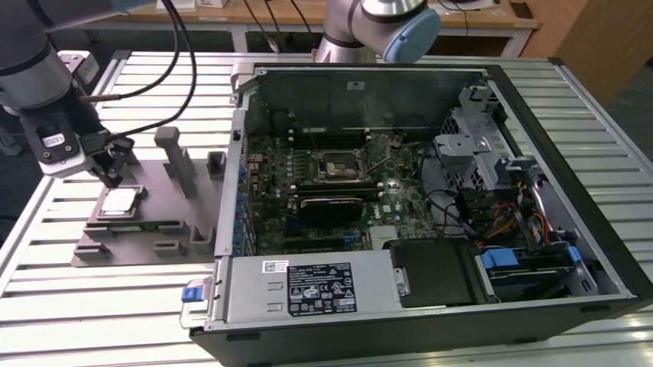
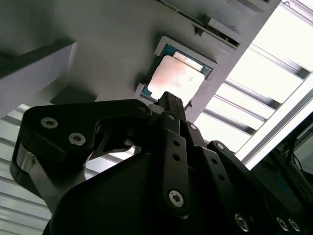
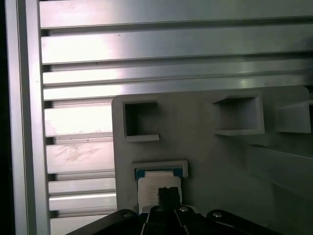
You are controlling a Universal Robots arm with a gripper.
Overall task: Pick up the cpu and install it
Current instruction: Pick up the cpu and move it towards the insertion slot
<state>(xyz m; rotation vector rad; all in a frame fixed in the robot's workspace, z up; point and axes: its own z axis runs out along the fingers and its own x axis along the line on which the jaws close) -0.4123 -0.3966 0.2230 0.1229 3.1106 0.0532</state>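
The cpu [image 2: 177, 78] had a smooth, shiny silver metal top. Its holder [image 1: 148, 191], at nine o'clock from the computer case [image 1: 408, 88], looked matt grey plastic. The bench [image 1: 102, 306] was ribbed, bright brushed aluminium. The hand [image 2: 166, 100] was matt black metal with shiny screw heads.

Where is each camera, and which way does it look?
Exterior view: off the arm, high up, looking down on the computer case, grey tray and end effector.
First wrist view: on the arm, looking down past the end effector at the tray.
Second wrist view: on the arm, looking along the end effector.
All three show the cpu in the tray.
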